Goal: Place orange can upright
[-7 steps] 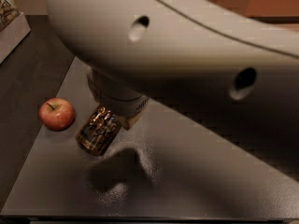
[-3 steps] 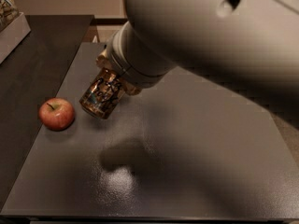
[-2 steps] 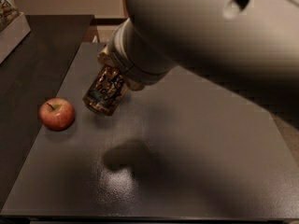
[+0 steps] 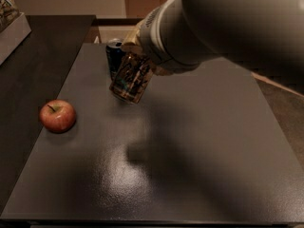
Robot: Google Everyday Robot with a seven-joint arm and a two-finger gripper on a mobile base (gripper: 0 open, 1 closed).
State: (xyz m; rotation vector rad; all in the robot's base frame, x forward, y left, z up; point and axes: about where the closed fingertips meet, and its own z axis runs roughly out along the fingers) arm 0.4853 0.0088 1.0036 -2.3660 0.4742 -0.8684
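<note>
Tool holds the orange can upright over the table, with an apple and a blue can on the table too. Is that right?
Not quite. The camera view shows the orange can tilted, not upright, in the tool over the table; the apple and the blue can are on the table as stated.

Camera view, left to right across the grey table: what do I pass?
Red round apple → dark blue drink can → shiny brownish-orange drink can, tilted, gripped at its upper end by the claw, which overlaps it and so gets no place of its own.
</note>
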